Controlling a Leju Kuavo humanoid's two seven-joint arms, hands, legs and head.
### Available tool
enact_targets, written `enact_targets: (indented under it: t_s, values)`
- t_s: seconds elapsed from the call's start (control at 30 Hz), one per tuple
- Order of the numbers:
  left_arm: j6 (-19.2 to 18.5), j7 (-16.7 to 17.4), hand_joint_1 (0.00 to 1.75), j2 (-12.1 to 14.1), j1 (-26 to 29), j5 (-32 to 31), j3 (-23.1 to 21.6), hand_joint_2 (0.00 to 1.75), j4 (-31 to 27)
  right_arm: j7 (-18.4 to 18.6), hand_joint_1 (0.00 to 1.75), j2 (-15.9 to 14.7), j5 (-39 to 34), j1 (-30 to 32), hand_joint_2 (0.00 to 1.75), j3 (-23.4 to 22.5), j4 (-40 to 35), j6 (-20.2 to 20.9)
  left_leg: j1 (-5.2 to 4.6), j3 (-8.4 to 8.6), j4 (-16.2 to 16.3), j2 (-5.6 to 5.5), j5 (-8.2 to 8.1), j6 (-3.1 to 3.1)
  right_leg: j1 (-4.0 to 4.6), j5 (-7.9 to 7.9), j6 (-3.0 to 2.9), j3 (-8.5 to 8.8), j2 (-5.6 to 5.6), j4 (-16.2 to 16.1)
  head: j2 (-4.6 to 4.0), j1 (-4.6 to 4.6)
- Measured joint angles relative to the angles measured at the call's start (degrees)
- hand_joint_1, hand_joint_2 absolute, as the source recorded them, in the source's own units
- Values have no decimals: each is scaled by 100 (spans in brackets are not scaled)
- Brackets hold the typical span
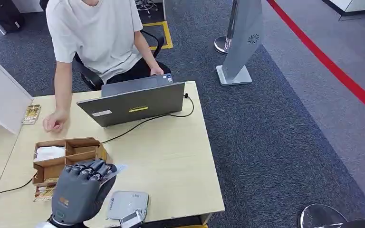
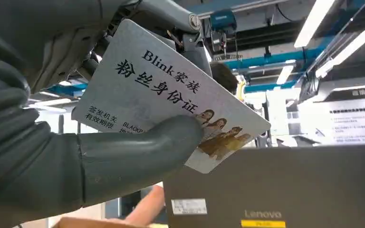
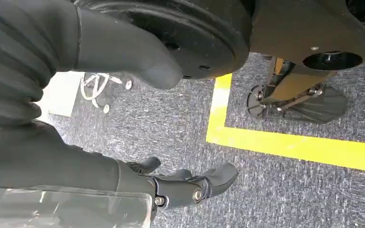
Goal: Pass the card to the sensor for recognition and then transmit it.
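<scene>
My left hand point(image 1: 81, 190) pinches the card point(image 2: 171, 95) above the table point(image 1: 171, 156), sensor point(image 1: 128, 205) at its four o'clock; right hand point(image 3: 185, 183) hangs open.

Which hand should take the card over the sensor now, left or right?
Left. The left hand already holds the card, pinned under its thumb, and hovers above the table just beside the grey sensor. The right hand hangs by the floor, fingers apart and holding nothing.
</scene>
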Motion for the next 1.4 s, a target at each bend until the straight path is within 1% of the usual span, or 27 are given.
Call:
enact_targets:
  t_s: [0.07,0.2,0.4,0.53,0.77,0.9,1.03,1.23,1.4]
  values:
    - [-68,-35,175,-85,8,22,0,175,103,9,0,0,22,0,175,0,0,0,0,1,0,0,0,0,0,0,0,1,0,0,0,0]
    - [-26,-11,175,-198,73,65,-2,175,480,65,0,7,68,0,175,0,0,4,1,2,0,-1,0,0,0,0,0,1,-1,0,0,0]
    - [96,142,175,-251,127,129,-48,175,1021,109,0,15,72,3,175,0,2,2,3,2,0,-3,0,0,0,0,-1,1,-2,0,0,-2]
    - [153,310,175,-249,148,129,-120,175,1335,111,0,15,70,3,175,0,2,0,3,1,0,-3,0,0,0,-1,0,1,-2,0,0,-2]
    - [195,396,175,-245,155,127,-203,175,1565,111,0,15,70,5,175,0,4,2,2,1,0,-3,0,0,0,0,0,1,-2,0,0,-2]
    - [297,599,175,-238,176,109,-234,175,1725,122,0,15,96,5,175,0,4,15,2,1,0,-3,0,0,0,0,0,1,-2,0,0,-2]
    - [413,741,175,-192,246,210,-324,175,1891,175,0,17,122,7,175,0,4,17,2,1,0,-3,0,0,0,-1,0,1,-2,0,0,-2]
    - [416,1001,175,-113,322,527,-455,175,2107,229,0,26,164,13,175,0,4,15,3,1,0,-3,0,0,0,-2,1,1,-3,0,0,0]
    - [422,1051,175,-65,361,597,-505,175,2229,232,0,28,157,14,175,0,9,15,3,0,0,-4,0,0,0,-2,1,1,-3,0,0,-2]
